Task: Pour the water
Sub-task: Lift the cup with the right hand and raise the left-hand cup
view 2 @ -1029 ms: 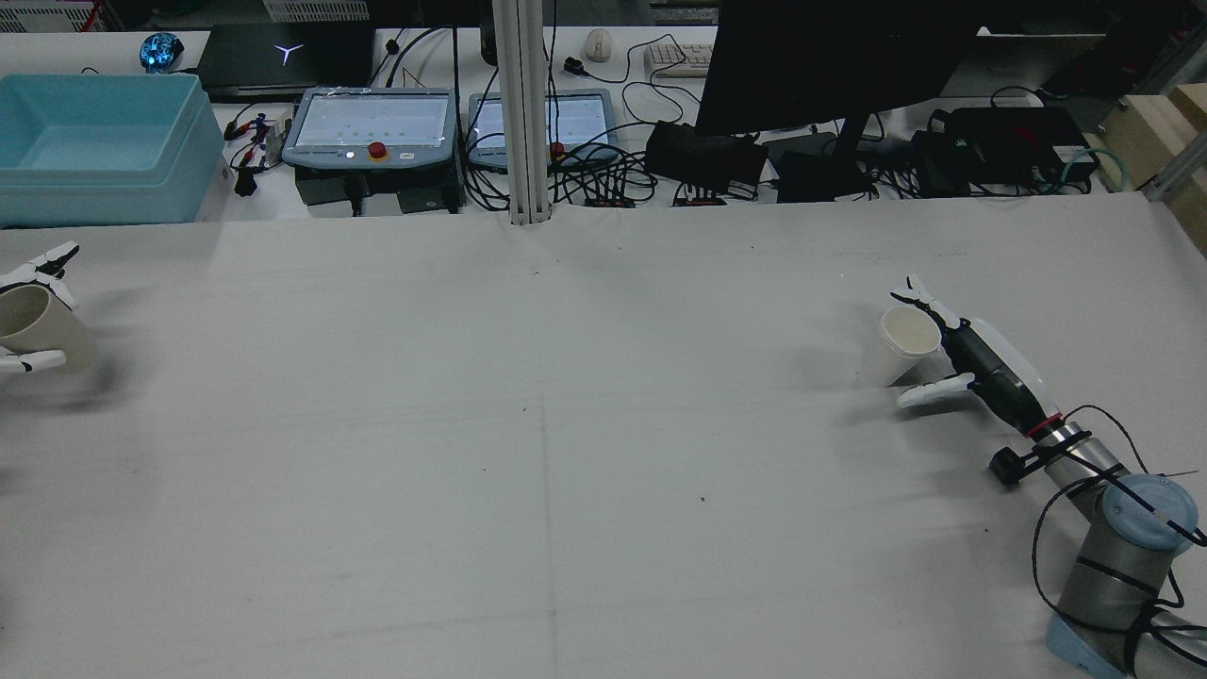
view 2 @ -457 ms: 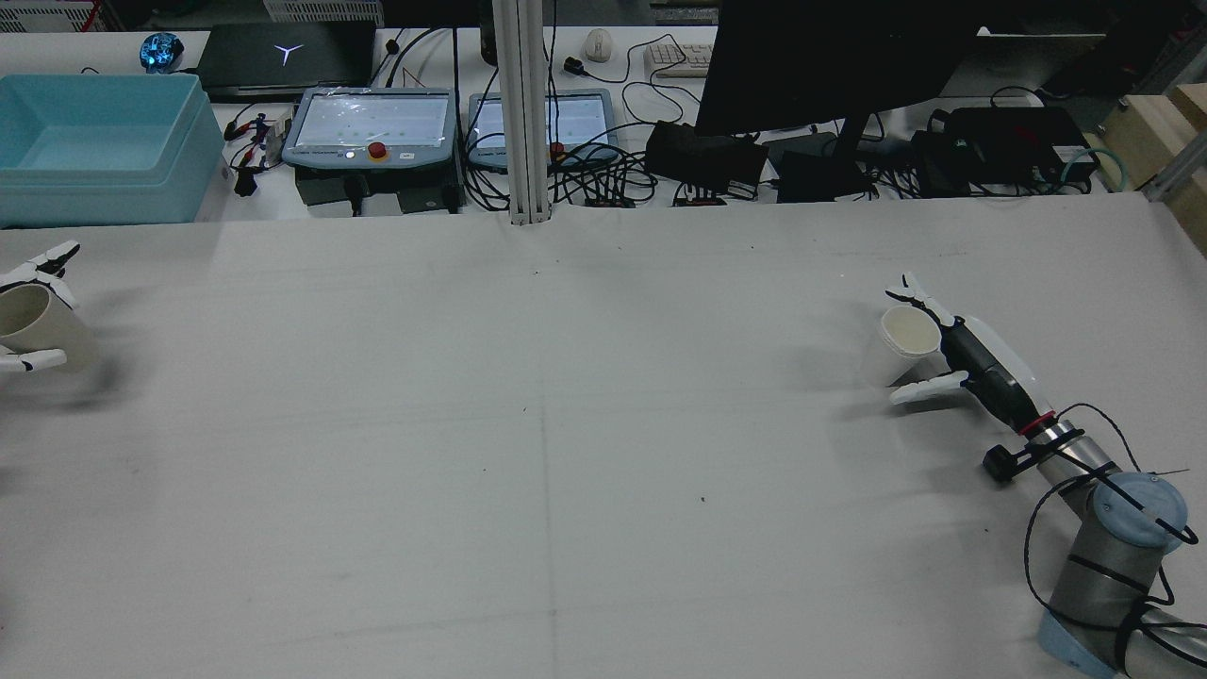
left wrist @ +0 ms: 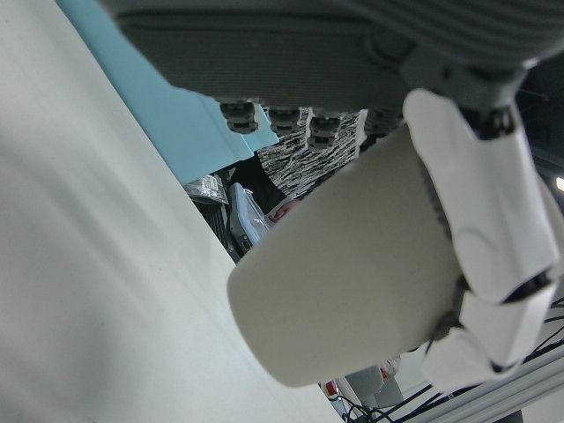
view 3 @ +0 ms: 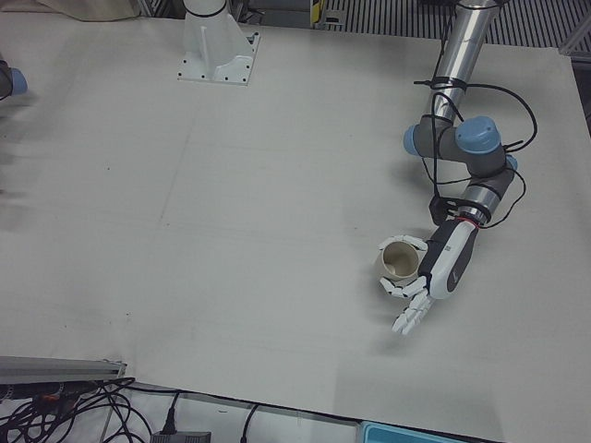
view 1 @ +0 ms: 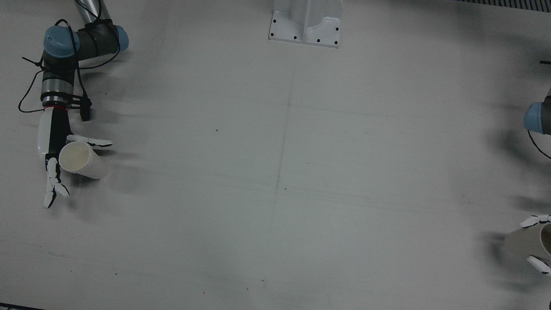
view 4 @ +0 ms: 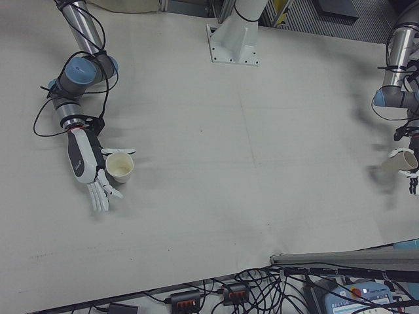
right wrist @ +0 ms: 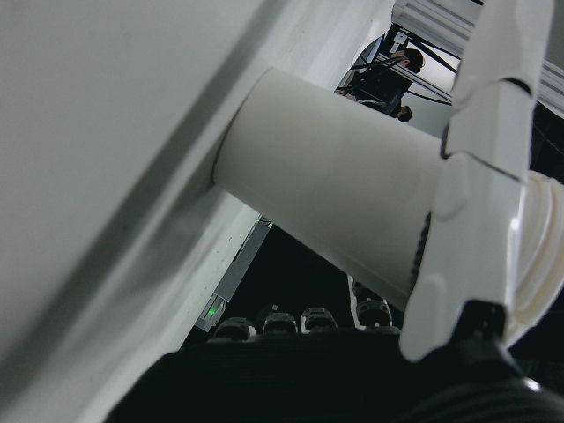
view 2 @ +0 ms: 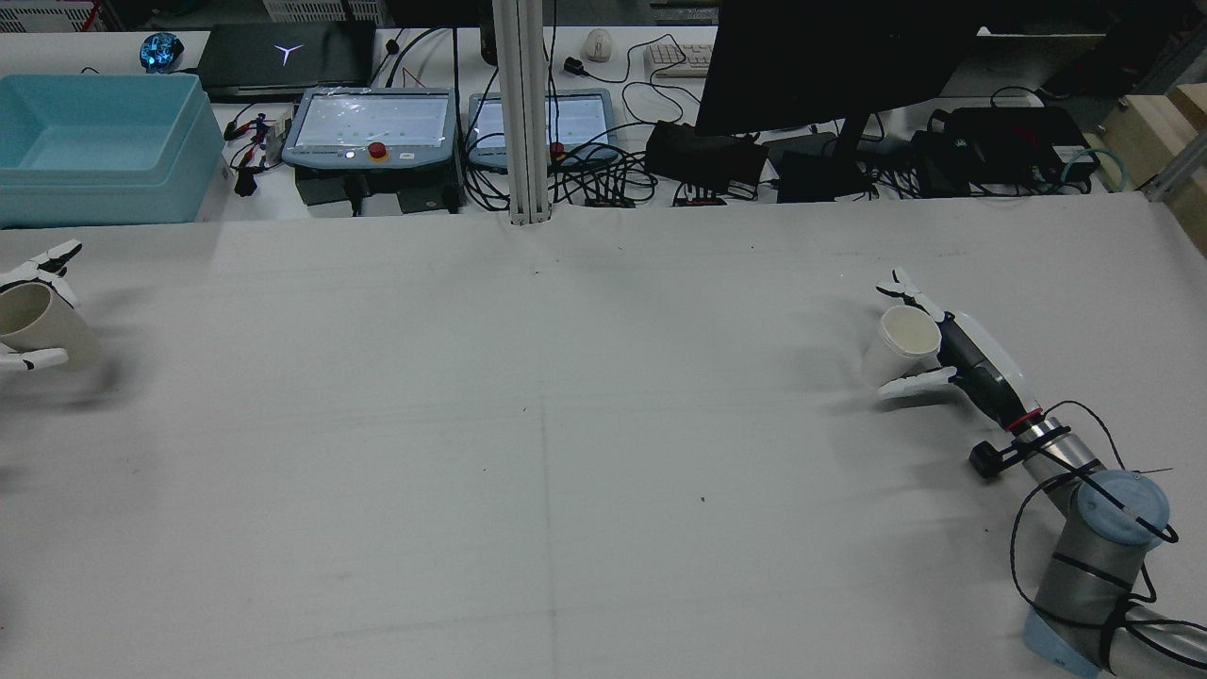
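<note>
Right hand (view 2: 952,354) closes in on white paper cup (view 2: 901,341), far right of grey tabletop (view 2: 566,424) | left hand (view 3: 434,277) grips beige paper cup (view 3: 399,263), far left | cups well apart | advice: carry upright, meet mid-table, then tilt slowly.

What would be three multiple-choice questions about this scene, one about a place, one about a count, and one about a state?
1. Where is the blue bin?
A. Behind the table's far left edge, rear view
B. At the table's centre
C. Under the right arm

2. How many paper cups appear?
A. One
B. Two
C. Four

3. How is the left hand's cup positioned?
A. Upside down
B. Crushed flat
C. Mouth up, gripped in the left hand

Answers: 1 A, the rear view shows it there. 2 B, that cup and the right hand's cup beside the right hand. 3 C, its open mouth shows.
</note>
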You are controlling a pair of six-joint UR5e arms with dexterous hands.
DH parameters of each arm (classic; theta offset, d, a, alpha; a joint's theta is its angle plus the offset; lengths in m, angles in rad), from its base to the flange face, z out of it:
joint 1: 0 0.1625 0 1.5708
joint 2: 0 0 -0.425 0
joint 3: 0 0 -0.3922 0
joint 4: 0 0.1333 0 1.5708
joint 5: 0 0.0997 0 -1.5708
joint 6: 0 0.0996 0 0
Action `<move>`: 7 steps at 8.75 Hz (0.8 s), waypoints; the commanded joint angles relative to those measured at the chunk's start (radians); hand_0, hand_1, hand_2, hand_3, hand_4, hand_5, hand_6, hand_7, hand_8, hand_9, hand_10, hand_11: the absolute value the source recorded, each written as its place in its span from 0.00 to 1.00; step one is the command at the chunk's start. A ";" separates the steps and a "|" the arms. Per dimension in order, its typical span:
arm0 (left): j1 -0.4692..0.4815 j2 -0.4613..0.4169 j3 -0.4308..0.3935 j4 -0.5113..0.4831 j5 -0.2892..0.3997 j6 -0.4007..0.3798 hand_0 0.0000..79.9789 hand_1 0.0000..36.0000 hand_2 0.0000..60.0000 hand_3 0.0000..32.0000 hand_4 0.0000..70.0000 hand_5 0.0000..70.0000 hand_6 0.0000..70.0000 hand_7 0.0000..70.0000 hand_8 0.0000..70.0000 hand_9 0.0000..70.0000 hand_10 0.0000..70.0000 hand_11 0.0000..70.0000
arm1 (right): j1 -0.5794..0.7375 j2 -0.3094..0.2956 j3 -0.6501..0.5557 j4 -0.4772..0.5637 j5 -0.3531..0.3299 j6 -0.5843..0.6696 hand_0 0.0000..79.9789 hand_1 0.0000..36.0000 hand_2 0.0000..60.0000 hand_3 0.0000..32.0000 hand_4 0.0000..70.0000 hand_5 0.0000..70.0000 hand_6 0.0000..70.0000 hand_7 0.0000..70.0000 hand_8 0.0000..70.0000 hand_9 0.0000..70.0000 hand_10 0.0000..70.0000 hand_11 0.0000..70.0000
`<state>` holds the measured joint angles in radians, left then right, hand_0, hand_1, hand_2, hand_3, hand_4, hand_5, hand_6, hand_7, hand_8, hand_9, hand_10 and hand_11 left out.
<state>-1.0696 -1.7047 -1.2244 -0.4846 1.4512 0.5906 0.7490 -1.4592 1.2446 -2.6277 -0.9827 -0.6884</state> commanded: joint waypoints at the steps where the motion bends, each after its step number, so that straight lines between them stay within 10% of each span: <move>1: 0.000 -0.003 -0.001 -0.002 0.000 -0.001 0.57 0.89 1.00 0.00 0.52 0.64 0.10 0.10 0.04 0.07 0.04 0.08 | -0.005 0.034 0.001 -0.040 0.002 -0.013 0.71 0.63 0.05 0.00 0.04 0.31 0.03 0.08 0.02 0.06 0.00 0.00; 4: -0.001 -0.003 -0.001 -0.002 0.002 -0.002 0.58 0.88 1.00 0.00 0.52 0.64 0.09 0.10 0.04 0.07 0.04 0.08 | -0.014 0.036 -0.001 -0.040 0.002 -0.013 0.70 0.64 0.26 0.00 0.13 0.41 0.16 0.32 0.22 0.35 0.15 0.25; 7: -0.001 -0.003 -0.001 -0.002 0.000 -0.002 0.58 0.87 1.00 0.00 0.51 0.63 0.09 0.10 0.04 0.07 0.04 0.08 | -0.016 0.034 0.007 -0.040 0.001 -0.007 0.63 0.38 0.06 0.00 0.11 0.60 0.23 0.49 0.32 0.52 0.29 0.45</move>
<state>-1.0707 -1.7073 -1.2256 -0.4862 1.4515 0.5891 0.7347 -1.4244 1.2458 -2.6673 -0.9801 -0.6999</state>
